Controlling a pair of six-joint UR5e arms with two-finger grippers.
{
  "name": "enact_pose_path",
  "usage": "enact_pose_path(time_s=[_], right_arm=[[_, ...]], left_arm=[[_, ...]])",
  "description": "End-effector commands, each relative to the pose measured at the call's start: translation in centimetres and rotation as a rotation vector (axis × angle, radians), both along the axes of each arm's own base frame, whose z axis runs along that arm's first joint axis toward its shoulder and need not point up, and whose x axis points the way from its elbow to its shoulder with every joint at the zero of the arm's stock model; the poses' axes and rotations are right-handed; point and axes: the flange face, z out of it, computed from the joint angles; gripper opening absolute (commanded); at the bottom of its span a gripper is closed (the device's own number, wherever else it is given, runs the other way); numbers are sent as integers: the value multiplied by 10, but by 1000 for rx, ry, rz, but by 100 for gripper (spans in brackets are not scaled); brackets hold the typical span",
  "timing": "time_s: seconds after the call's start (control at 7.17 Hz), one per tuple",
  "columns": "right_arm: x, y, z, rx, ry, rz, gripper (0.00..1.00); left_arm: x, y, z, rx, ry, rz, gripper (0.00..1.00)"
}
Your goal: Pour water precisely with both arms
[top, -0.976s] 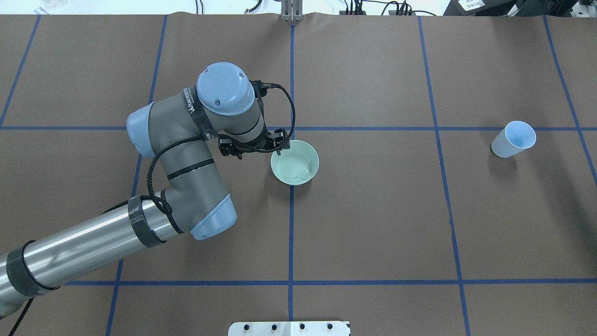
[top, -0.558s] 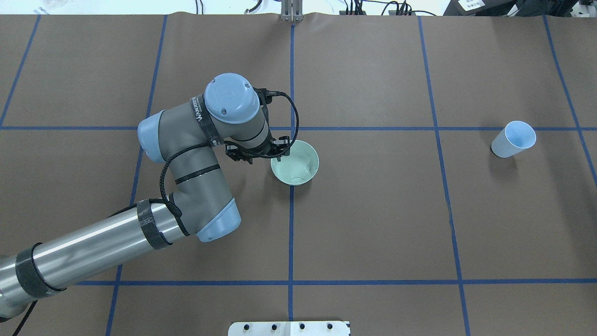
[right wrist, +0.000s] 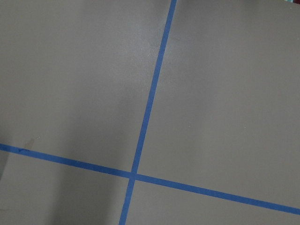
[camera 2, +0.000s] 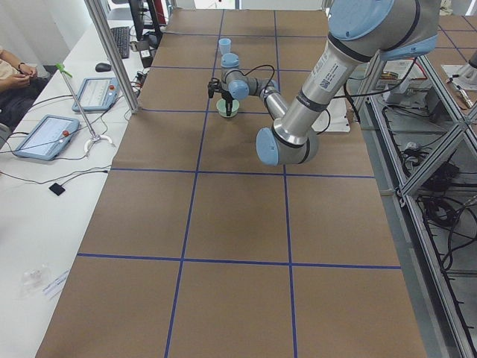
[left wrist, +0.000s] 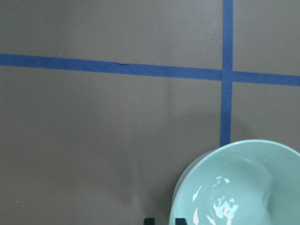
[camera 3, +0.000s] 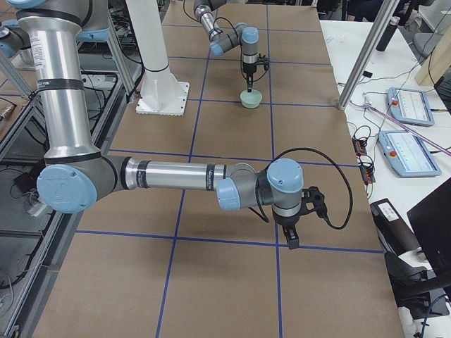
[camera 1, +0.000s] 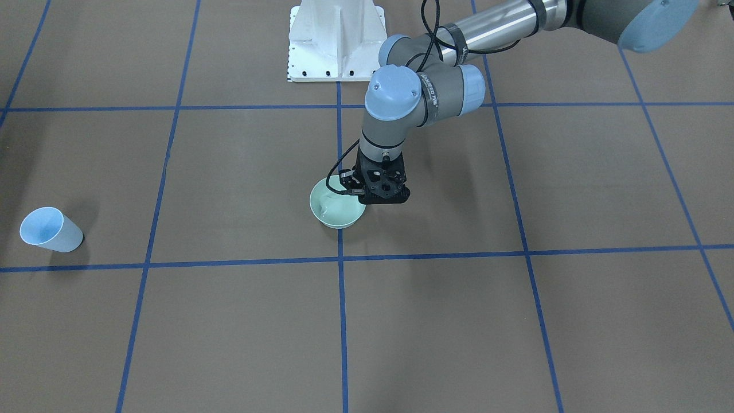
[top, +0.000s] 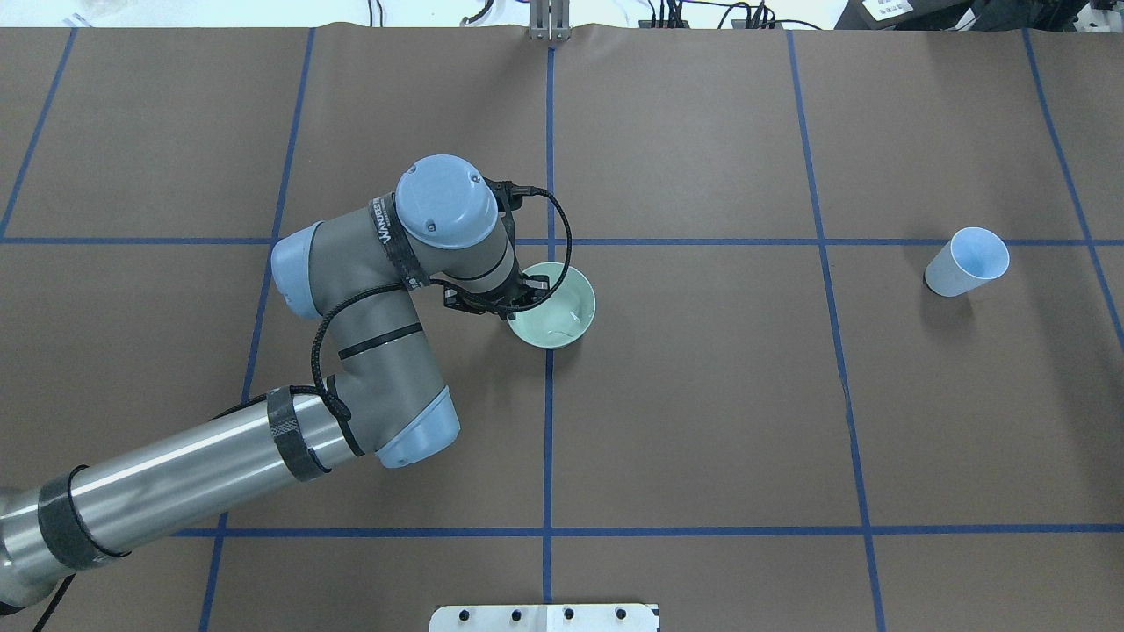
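A pale green bowl (top: 562,309) stands near the table's middle, with water (left wrist: 225,206) in it showing as white glints. My left arm (top: 386,290) reaches to the bowl's left rim. The left gripper (top: 520,303) points down there. In the left wrist view the left gripper (left wrist: 164,220) shows a narrow gap, with one fingertip outside the bowl (left wrist: 243,187) and the other at its rim. It is closing. My right arm (camera 3: 176,176) shows only in the exterior right view. I cannot tell whether the right gripper (camera 3: 292,239) is open or shut.
A light-blue paper cup (top: 966,262) stands alone at the table's right side, and also shows in the front view (camera 1: 49,229). The white pedestal (camera 1: 335,40) sits at the robot's base. Blue tape lines grid the brown table (top: 702,395).
My left arm has moved right and nearer the bowl, so the wrist now covers the bowl's left rim. The bowl has barely shifted. The cup has not moved.
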Motion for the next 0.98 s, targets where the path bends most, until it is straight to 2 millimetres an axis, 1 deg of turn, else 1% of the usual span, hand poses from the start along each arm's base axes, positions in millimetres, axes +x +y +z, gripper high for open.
enact_pose_path(time_s=[0.0,0.28,0.42,0.56,0.7,0.84], right_arm=[[0,0,0,2,4,0,100],[1,0,1,1,7,1,100],[1,1,2,-1,8,1,100],[1,3,5,-3,10,2,100],[1,3,5,-7,9,3,100],[0,4,5,-8,6,3,100]], left_arm=[[1,2,-12,7,16,6,0],[-6,3,-22,12,31,5,0],[-18,-3,-27,11,45,0,0],[-42,-18,-27,-20,74,16,0],[-75,-34,-7,-54,83,9,0],[-103,-33,17,-5,78,54,0]])
